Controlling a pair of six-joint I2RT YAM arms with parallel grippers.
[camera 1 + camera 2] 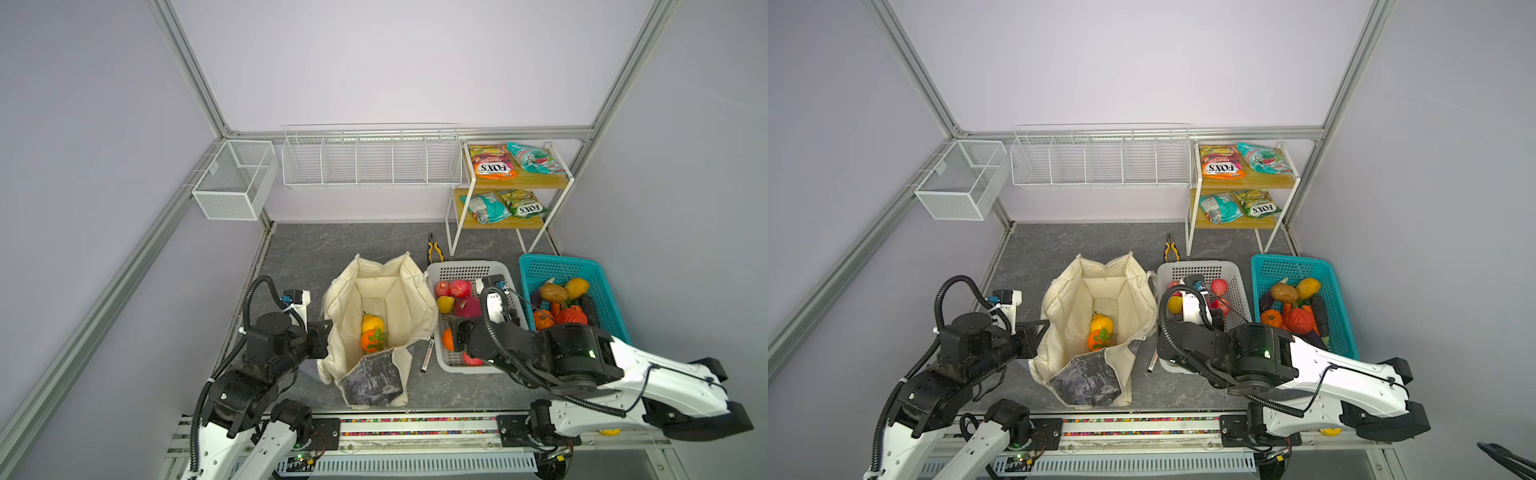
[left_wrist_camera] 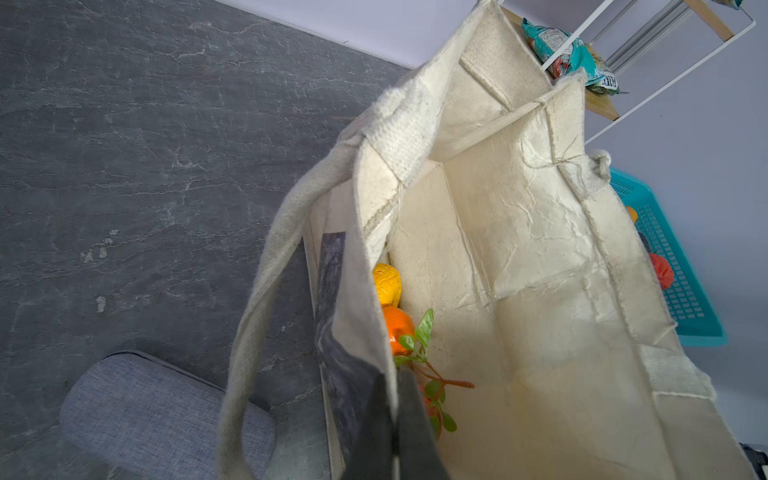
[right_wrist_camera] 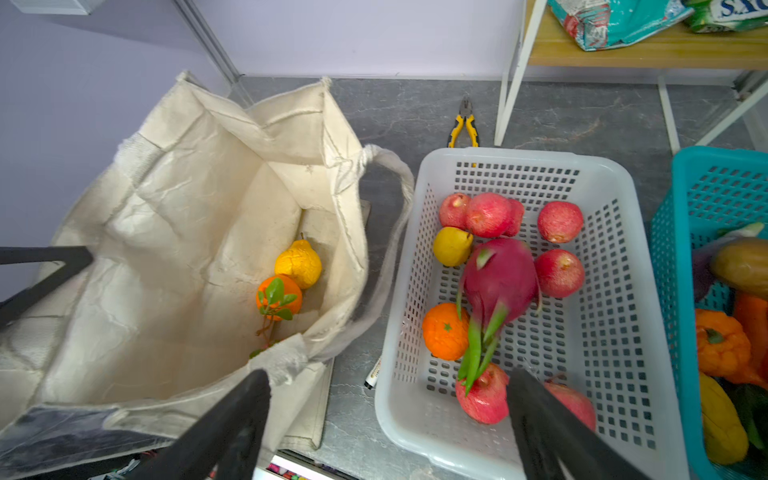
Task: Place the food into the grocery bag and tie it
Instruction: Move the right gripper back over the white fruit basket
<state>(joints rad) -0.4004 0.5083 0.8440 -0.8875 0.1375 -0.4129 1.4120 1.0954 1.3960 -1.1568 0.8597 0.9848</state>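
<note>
The cream grocery bag [image 1: 376,291] stands open mid-table, its grey marbled panel toward me. My left gripper [image 1: 325,340] is shut on the bag's left rim; in the left wrist view its fingers [image 2: 409,419] pinch the cloth edge. A yellow citrus [image 1: 371,323] and a leafy orange [image 1: 371,341] lie on the bag's floor. My right gripper [image 3: 386,376] is open and empty over the near left corner of the white basket [image 1: 469,264], which holds a magenta dragon fruit [image 3: 498,282], red fruits and an orange. Snack packets [image 1: 492,164] lie on the shelf.
A teal basket [image 1: 557,259] of toy vegetables stands at the far right. Yellow-handled pliers [image 1: 435,247] lie behind the white basket, and a marker [image 1: 427,355] lies between bag and basket. A grey case [image 2: 158,415] lies left of the bag. Wire racks [image 1: 370,158] hang on the back wall.
</note>
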